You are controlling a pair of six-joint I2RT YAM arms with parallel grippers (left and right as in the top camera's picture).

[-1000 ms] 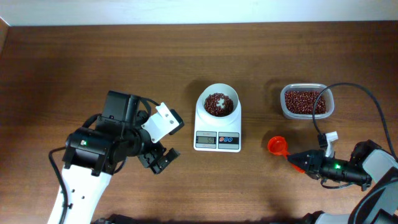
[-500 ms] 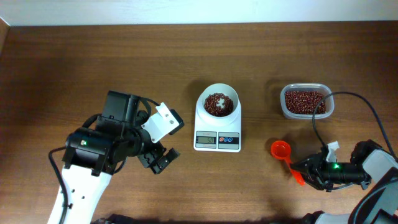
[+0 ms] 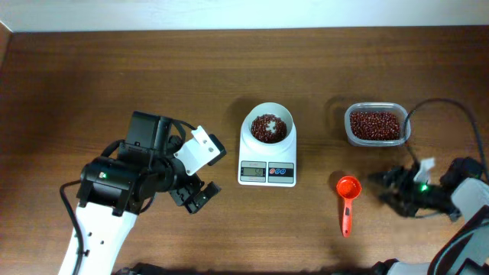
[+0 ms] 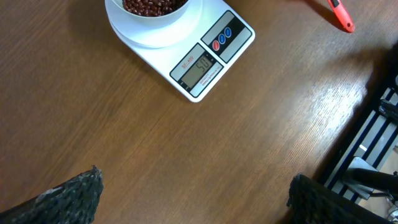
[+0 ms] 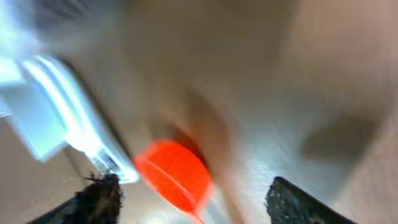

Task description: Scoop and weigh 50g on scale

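Observation:
The white scale point(image 3: 267, 162) stands mid-table, and its round bowl point(image 3: 269, 128) holds red-brown beans. The left wrist view shows the scale point(image 4: 214, 53) at the top, its display lit. An orange scoop point(image 3: 347, 200) lies flat on the table right of the scale, cup toward the back and handle toward the front. My right gripper point(image 3: 385, 189) sits just right of the scoop, open, touching nothing. Its blurred wrist view shows the scoop point(image 5: 174, 174) ahead of the spread jaws point(image 5: 196, 200). My left gripper point(image 3: 195, 195) hovers left of the scale, open and empty point(image 4: 196, 191).
A clear plastic tub point(image 3: 376, 124) of red-brown beans stands at the back right, behind my right gripper. The table's front edge and a dark frame point(image 4: 373, 137) show at the right of the left wrist view.
My right gripper has opened and let go of the scoop, then drawn back to the right. The scoop now lies on the table. The left arm has not moved.

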